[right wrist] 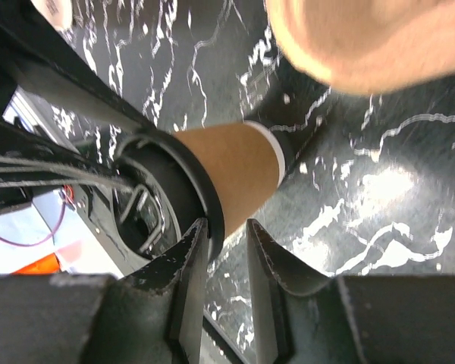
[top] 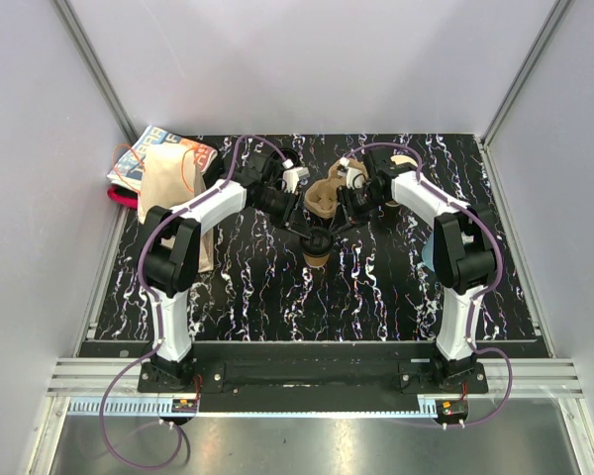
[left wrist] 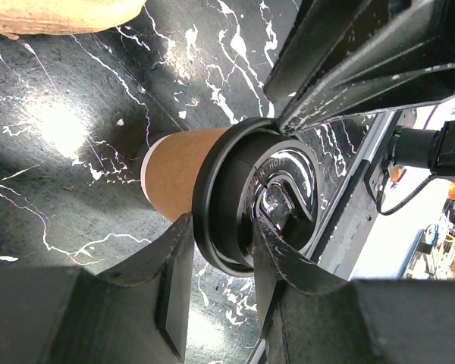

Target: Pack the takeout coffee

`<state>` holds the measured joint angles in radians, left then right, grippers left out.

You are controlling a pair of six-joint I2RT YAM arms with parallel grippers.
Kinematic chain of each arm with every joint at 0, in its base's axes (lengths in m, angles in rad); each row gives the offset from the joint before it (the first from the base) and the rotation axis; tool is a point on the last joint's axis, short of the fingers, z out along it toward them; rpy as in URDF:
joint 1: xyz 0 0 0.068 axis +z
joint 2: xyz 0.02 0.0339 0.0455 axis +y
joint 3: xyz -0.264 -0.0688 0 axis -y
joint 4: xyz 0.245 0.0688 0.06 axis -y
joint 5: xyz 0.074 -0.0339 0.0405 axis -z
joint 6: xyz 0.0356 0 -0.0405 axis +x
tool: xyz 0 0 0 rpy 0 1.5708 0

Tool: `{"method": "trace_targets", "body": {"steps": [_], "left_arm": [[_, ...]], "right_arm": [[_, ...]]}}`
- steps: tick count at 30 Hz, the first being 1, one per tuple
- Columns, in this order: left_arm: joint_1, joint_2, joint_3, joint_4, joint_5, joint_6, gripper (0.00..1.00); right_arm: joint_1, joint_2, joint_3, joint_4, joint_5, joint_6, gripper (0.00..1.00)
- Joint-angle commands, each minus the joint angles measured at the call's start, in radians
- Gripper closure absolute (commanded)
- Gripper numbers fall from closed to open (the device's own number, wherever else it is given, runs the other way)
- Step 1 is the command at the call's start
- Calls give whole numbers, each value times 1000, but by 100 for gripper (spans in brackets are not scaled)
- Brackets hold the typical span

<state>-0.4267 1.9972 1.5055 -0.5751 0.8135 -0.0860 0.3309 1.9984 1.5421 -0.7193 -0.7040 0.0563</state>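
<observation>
The takeout coffee [top: 317, 255], a brown paper cup [left wrist: 183, 168] with a black lid [left wrist: 246, 189], stands mid-table between both arms. My left gripper [left wrist: 224, 262] reaches it from the left and is shut across the lid's rim, one finger outside the rim and one on the lid's top. My right gripper [right wrist: 227, 254] comes from the other side. Its fingers straddle the same rim, and the cup [right wrist: 235, 167] is apart from the outer finger, with table showing in the gap. Whether the cup's base touches the table I cannot tell.
A tan pulp cup carrier [top: 325, 198] sits just behind the cup. A brown paper bag [top: 168, 188] and a colourful packet [top: 163, 148] lie at the back left. Something pale blue [top: 433, 252] shows behind the right arm. Metal rails border the black marbled table [top: 277, 297].
</observation>
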Motion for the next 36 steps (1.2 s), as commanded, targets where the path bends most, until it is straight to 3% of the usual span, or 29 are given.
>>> {"method": "trace_targets", "body": {"steps": [1,7,14,26,32,36], "left_arm": [[-32,43,-27,-42,-174,95,68],[-32,40,-28,-42,-178,97,69],[-30,41,-25,-46,-191,98,69],[-30,35,-19,-57,-214,106,69],[-32,35,-18,-58,-214,106,69],[-32,37,-18,-60,-217,104,69]], "right_arm": [[-4,42,-2,142,-23,45,68],[7,50,-25,141,15,27,70],[55,37,-60,95,179,-52,77],[189,2,-120,95,498,-203,76],[206,-12,-93,87,523,-216,73],[151,-67,-16,77,356,-158,71]]}}
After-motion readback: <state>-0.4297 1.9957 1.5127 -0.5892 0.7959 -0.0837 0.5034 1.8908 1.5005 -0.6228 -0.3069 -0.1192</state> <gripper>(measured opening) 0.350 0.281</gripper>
